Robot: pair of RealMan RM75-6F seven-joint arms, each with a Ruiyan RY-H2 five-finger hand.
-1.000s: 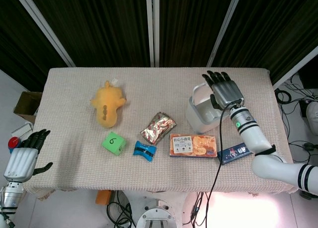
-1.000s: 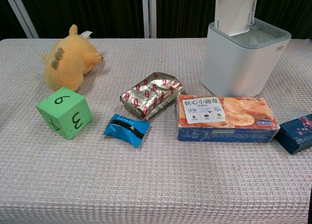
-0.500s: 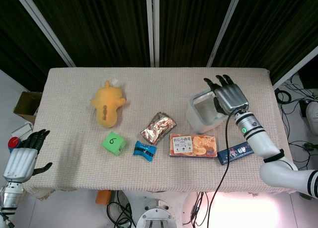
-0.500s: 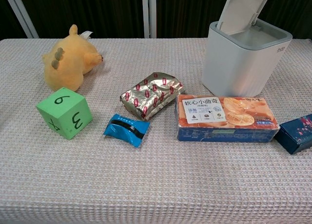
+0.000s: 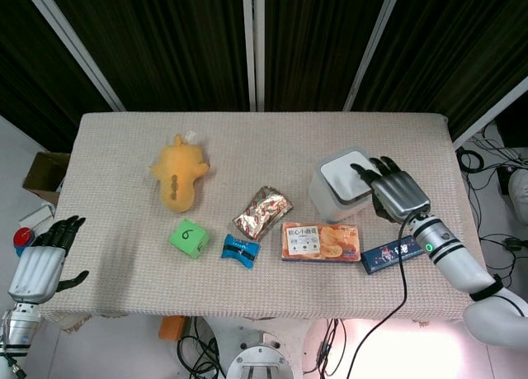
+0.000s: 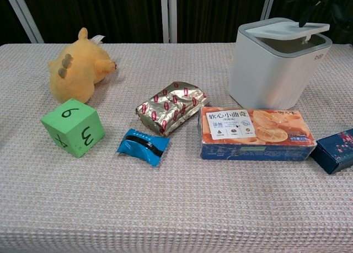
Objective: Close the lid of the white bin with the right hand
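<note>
The white bin (image 5: pixel 332 194) stands right of centre on the table, behind the orange box. Its lid (image 5: pixel 345 171) lies almost flat over the opening. In the chest view the lid (image 6: pixel 287 28) is still raised a crack on the right side above the bin (image 6: pixel 273 71). My right hand (image 5: pixel 398 193) reaches in from the right with its fingers spread, and the fingertips (image 5: pixel 364 172) rest on the lid's right edge. It holds nothing. My left hand (image 5: pixel 41 262) hangs off the table's front left corner with its fingers apart and nothing in it.
In front of the bin lie an orange biscuit box (image 5: pixel 321 241) and a dark blue box (image 5: pixel 391 253). A foil packet (image 5: pixel 263 212), a blue packet (image 5: pixel 240 250), a green cube (image 5: pixel 189 238) and a yellow plush toy (image 5: pixel 179 172) lie to the left.
The lid has swung down from upright to nearly flat. My right hand followed it down and drew back toward the right front. The left hand has not moved.
</note>
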